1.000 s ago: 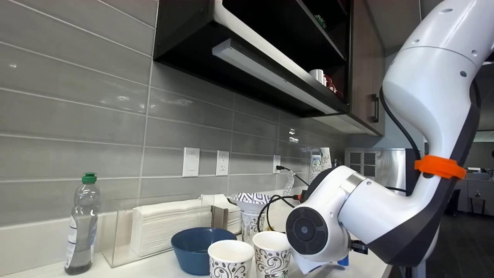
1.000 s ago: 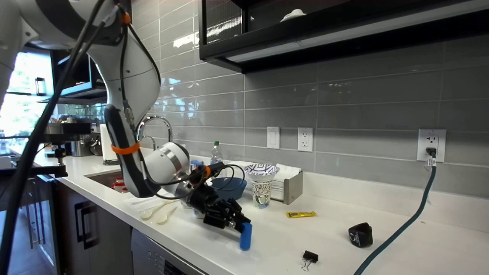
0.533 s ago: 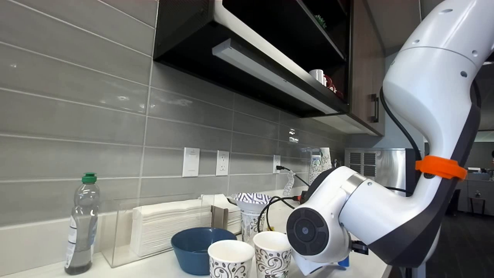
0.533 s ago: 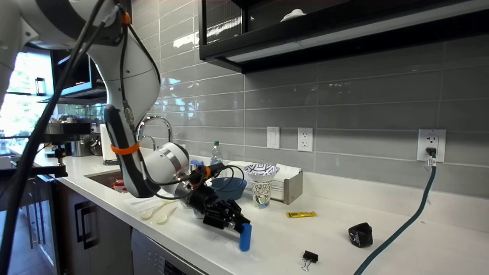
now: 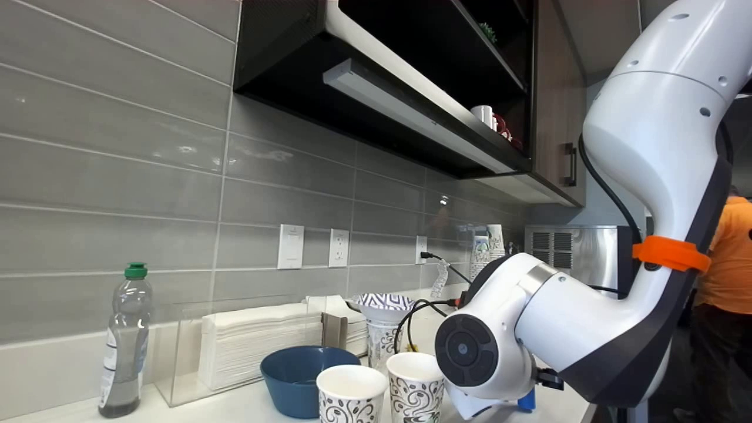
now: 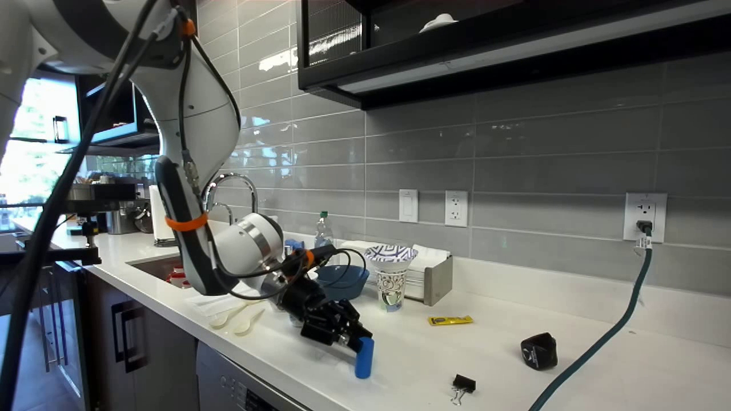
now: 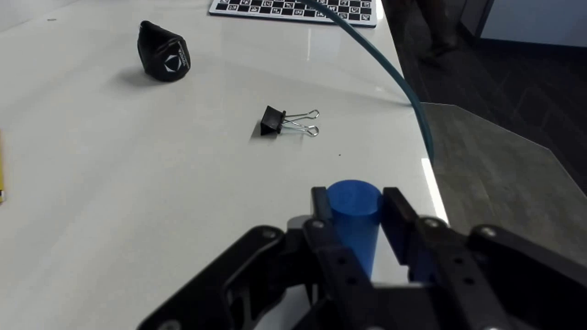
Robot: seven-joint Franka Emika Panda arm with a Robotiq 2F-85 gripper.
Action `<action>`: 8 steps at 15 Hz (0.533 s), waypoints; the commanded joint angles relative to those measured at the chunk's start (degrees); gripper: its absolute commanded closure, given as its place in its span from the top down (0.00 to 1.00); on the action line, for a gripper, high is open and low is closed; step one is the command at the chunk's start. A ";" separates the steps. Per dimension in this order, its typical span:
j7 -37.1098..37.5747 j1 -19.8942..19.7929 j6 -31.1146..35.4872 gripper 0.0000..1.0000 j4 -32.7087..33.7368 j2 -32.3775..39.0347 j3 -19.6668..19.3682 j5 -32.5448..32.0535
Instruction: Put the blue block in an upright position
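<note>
Beside the front edge of the white counter [image 6: 422,354], a blue block [image 6: 364,361] is held nearly upright, leaning slightly; whether its base touches the surface cannot be told. The black gripper [image 7: 354,204] is closed on its upper end, one finger on each side. Farther in lies a black binder clip [image 7: 272,121], wire handles toward the front edge. Nearer the back edge are a black pouch [image 6: 539,351] and a yellow packet [image 6: 450,321]. Close to the back edge stand a dark blue bowl [image 6: 342,282], a patterned paper cup [image 6: 391,290] with a patterned bowl [image 6: 390,255] on top, and a napkin holder [image 6: 440,281]. Farthest, past the front edge in an exterior view, a person [image 5: 728,258] in orange is partly hidden by the robot arm [image 5: 587,311].
</note>
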 commanded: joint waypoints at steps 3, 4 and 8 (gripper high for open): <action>0.27 -0.34 -0.69 0.08 0.30 0.22 0.71 4.33; 0.38 -0.32 -0.80 0.08 0.37 0.21 0.70 4.44; 1.23 -0.21 -1.31 0.58 0.49 0.29 0.69 4.75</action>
